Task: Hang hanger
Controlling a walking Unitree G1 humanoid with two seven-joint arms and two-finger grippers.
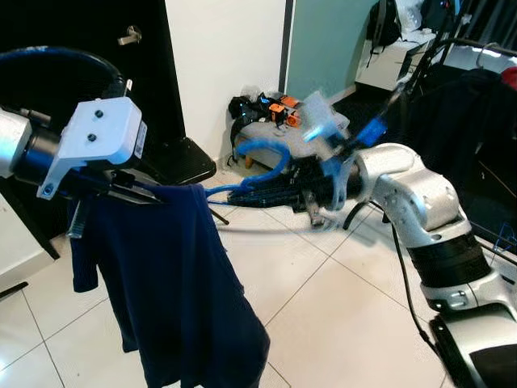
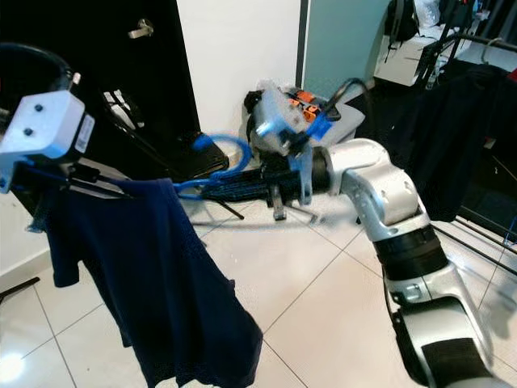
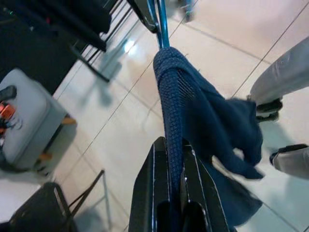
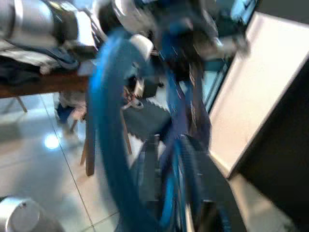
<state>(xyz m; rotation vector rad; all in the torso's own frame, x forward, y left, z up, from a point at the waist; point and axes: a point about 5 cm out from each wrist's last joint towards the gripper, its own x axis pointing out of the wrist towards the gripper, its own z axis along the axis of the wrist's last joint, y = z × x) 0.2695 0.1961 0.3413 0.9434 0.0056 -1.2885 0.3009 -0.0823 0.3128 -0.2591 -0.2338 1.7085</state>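
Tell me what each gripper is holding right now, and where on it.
The left gripper pinches the shirt-covered end of the blue hanger carrying the navy T-shirt. The right gripper is on the hook end; the grip is blurred.

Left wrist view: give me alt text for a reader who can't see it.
The left gripper pinches the shoulder of a navy blue shirt draped over a blue hanger, above a white tiled floor. A grey padded stool stands off to one side.

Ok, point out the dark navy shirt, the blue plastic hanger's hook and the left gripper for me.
Dark navy shirt (image 1: 174, 275), left eye view, on the middle of the hanging cloth.
Blue plastic hanger (image 1: 271, 149), left eye view, on the curved hook.
Left gripper (image 3: 175, 159), left wrist view, between the black fingertips clamping the shirt-covered hanger arm.
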